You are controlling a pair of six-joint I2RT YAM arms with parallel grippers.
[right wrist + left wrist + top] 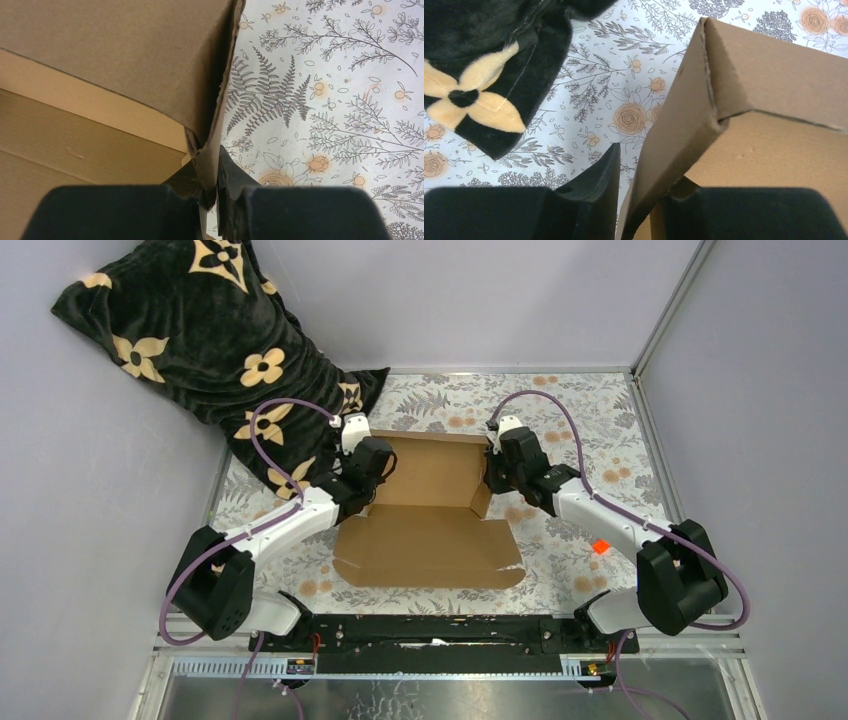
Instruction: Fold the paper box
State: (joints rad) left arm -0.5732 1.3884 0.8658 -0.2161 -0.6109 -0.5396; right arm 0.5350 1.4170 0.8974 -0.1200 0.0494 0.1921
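the brown cardboard paper box [430, 540] lies half folded in the middle of the flowery tabletop [585, 410]. its far part has walls standing up and its near part lies flat. the left claw [378, 468] has one finger on each side of the box's left wall, but it is loose, with a gap showing. the right claw [212, 190] is clenched on the box's right wall. a black fluffy blanket with cream flowers [200, 330] lies by the box's far left corner. a small orange marker [600, 546] lies to the box's right.

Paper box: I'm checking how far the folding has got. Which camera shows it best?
Top external: the whole paper box shows, side walls raised, near panel flat. The left wrist shows only one wall corner, the right wrist only a wall edge in the right gripper.
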